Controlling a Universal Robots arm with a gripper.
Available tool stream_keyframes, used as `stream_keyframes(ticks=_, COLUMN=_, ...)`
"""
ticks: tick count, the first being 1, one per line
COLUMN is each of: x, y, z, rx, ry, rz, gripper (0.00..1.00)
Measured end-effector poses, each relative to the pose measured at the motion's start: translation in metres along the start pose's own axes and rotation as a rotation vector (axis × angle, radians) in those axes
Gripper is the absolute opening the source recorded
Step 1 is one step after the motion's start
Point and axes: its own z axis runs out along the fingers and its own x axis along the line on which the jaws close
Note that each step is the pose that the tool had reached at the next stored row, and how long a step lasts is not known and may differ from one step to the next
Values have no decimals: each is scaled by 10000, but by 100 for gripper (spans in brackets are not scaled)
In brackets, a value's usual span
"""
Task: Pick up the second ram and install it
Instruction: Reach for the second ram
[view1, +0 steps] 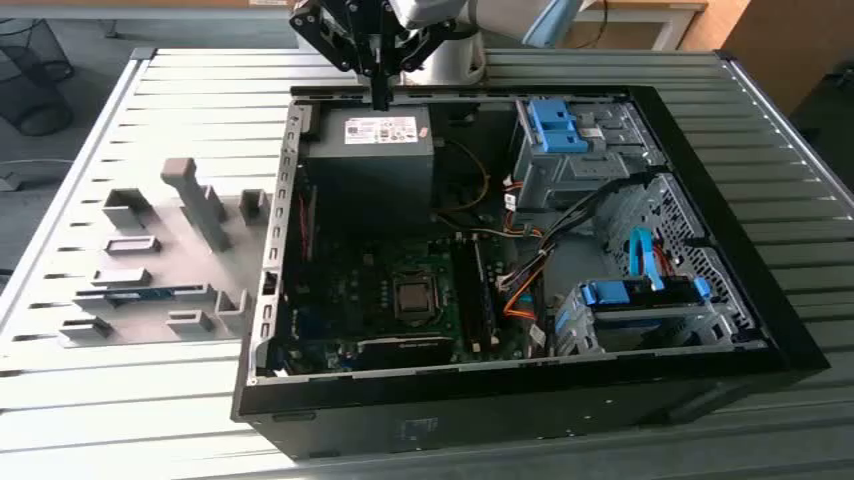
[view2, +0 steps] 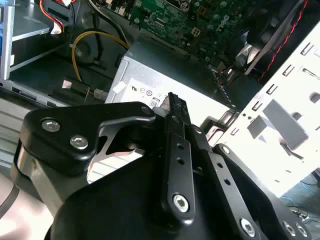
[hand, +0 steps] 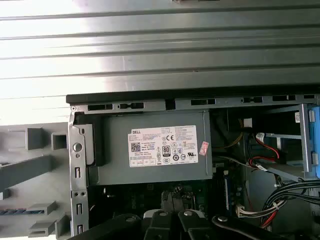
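Ribbed worktop (view1: 200, 90): the end effector (view1: 380, 98), pressed together, is hovering over the power supply (view1: 367, 160); the second ram (view1: 127, 296) is lying in its grey fixture (view1: 80, 250) beside the case (view1: 787, 300), seemingly staged for grasping.

A ribbed grey metal table (view1: 134, 420) stands on grey floor (view1: 100, 40), wooden furniture (view1: 787, 40) behind
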Motion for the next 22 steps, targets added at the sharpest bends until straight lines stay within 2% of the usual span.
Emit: stream_keyframes(ticks=22, x=60, y=-4, z=0, rx=0, ry=0, rz=0, gripper=10)
